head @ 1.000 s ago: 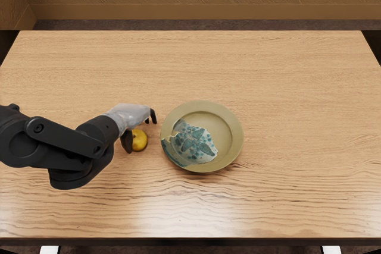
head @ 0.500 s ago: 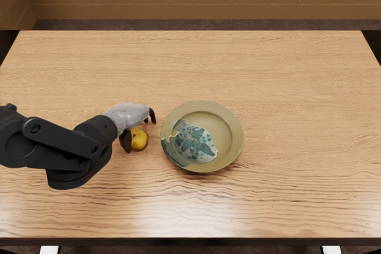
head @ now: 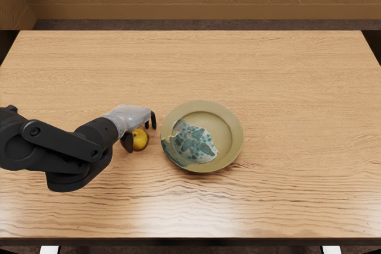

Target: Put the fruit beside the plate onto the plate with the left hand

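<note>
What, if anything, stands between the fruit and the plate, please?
Nothing visible does. The fruit lies on the table just left of the plate, with only a narrow strip of bare wood between them. The left hand is right over the fruit, with nothing in between.

My grey hand (head: 132, 120) has black fingertips; the fruit (head: 140, 139) is yellow, the plate (head: 229, 124) olive-gold with teal mottling.

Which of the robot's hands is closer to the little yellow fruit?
Left. The left hand is right over the yellow fruit, beside the plate's left edge. The right hand is not in the picture.
</note>
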`<state>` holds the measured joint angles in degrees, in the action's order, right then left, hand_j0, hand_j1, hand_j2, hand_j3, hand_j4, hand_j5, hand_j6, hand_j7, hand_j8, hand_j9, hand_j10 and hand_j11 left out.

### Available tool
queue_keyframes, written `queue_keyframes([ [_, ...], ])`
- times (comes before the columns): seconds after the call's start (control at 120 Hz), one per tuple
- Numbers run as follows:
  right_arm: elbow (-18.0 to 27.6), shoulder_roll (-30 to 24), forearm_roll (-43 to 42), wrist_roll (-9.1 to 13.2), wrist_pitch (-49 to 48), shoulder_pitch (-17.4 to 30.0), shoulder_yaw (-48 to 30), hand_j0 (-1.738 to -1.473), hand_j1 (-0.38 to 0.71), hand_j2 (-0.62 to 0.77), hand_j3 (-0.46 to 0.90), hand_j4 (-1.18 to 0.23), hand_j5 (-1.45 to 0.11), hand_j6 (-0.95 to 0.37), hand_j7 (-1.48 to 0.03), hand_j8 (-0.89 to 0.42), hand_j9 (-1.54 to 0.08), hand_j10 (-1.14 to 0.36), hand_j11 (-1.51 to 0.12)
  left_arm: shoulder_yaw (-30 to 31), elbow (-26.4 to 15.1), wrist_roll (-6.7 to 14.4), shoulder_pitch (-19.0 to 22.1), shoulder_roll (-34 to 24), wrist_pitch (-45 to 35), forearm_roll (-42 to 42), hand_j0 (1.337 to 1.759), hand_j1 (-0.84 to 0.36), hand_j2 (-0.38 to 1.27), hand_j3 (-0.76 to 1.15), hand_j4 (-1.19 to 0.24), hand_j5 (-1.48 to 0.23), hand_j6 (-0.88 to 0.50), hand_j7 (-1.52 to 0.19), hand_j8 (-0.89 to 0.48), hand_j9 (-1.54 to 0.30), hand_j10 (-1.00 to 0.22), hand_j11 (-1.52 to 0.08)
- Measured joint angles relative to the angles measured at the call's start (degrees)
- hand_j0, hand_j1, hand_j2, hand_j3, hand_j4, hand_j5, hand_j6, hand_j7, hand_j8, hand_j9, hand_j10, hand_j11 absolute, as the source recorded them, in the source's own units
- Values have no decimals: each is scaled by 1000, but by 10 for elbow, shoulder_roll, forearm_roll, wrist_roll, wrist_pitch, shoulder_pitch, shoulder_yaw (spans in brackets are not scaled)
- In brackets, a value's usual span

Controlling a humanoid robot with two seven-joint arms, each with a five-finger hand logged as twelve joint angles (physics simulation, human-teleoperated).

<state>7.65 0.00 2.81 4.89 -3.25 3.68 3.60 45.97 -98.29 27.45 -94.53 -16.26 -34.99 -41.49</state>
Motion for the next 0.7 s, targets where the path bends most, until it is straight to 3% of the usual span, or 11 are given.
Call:
queue_keyframes([
  [0.458,0,0,0,0,0,0,0,-1658,-320,-5,0,-24,-31,-24,-31,-24,-31,-24,-31,0,0,-1,7,-1,0,-1,1657,-250,145,0,-516,-686,-507,-685,-507,-684,-518,-683],
  [0.7,0,0,0,0,0,0,0,-1658,-320,-5,0,-24,-31,-24,-31,-24,-31,-24,-31,0,1,0,7,-1,1,-1,1656,-296,275,0,-593,-796,-465,-794,-464,-791,-597,-790],
])
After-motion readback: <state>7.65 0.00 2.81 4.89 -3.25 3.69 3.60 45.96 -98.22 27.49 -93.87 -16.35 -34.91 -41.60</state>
